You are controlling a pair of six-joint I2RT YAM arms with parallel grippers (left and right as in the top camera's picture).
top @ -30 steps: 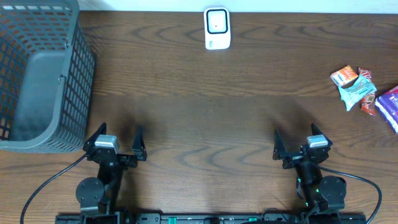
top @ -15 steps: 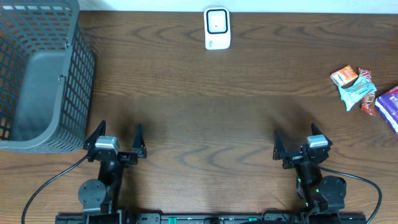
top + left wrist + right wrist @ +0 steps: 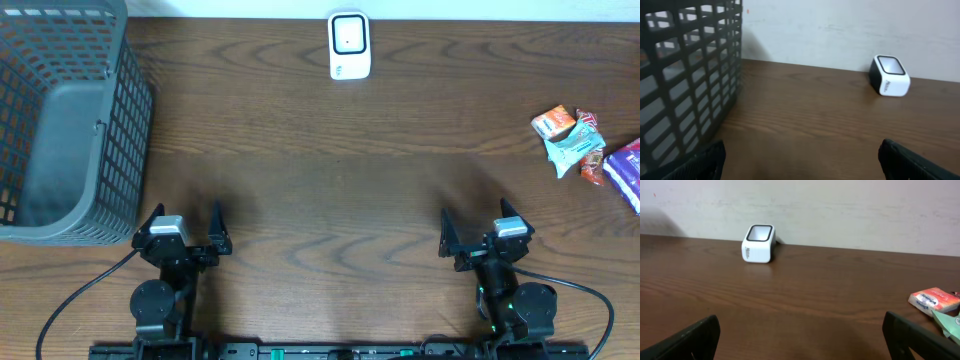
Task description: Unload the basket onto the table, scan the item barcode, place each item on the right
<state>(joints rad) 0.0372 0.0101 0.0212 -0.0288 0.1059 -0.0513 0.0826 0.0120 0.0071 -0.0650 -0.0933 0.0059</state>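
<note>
A white barcode scanner (image 3: 349,45) stands upright at the far middle of the table, seen also in the left wrist view (image 3: 890,76) and the right wrist view (image 3: 759,243). Small snack packets (image 3: 572,143) lie in a heap at the right edge, among them an orange one (image 3: 934,300). My left gripper (image 3: 187,217) sits open near the front left with nothing between its fingers (image 3: 705,160). The right gripper (image 3: 476,222) is open and empty at the front right, well short of the packets.
A tall grey mesh basket (image 3: 130,130) fills the far left corner, close to the left gripper, and its wall (image 3: 685,75) fills the left of the left wrist view. A purple packet (image 3: 628,172) lies partly cut off at the right edge.
The left gripper has turned slightly and shifted a little to the left. The right arm and the objects have not moved.
</note>
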